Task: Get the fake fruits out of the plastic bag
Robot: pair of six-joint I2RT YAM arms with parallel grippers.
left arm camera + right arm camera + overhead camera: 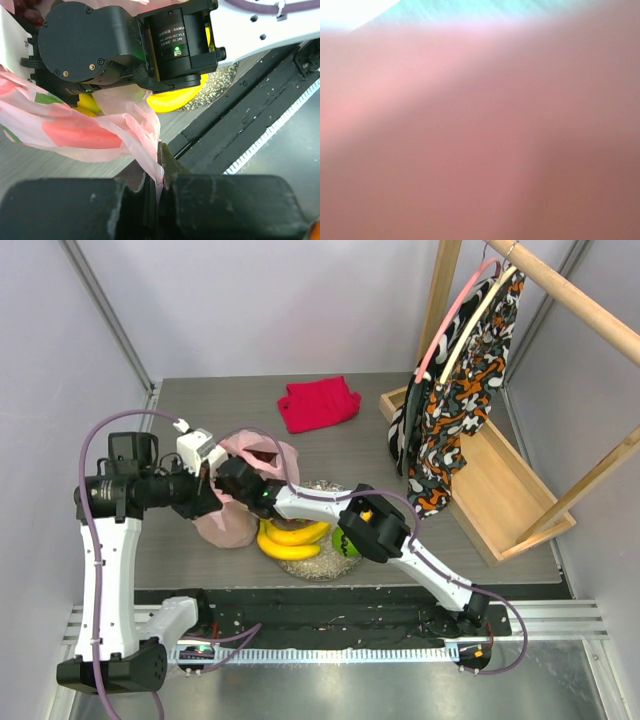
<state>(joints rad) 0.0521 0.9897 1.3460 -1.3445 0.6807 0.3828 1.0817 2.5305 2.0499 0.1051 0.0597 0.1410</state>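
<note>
Where the bag is gripped: left end effector [159, 172] pressed together on a rim fold of the thin translucent pale pink plastic bag [75, 132], apparently holding the mouth up for the other arm.
Other arm: right end effector [233, 478] reaches into the bag; its camera shows only pink blur, so spread or closed I cannot tell.
Fruits: glossy yellow plastic bananas [293, 537] and small striped green watermelon [350, 546] lie on the round glittery clear plate [320, 568] just beside the bag, likely the drop spot; red and green shapes show through the film.
Surface: grey wood-grain tabletop [200, 410], folded red cloth [318, 403] at the back.
Room: pale walls [250, 300]; wooden rack [510, 510] with patterned garment [455, 410] at right.
</note>
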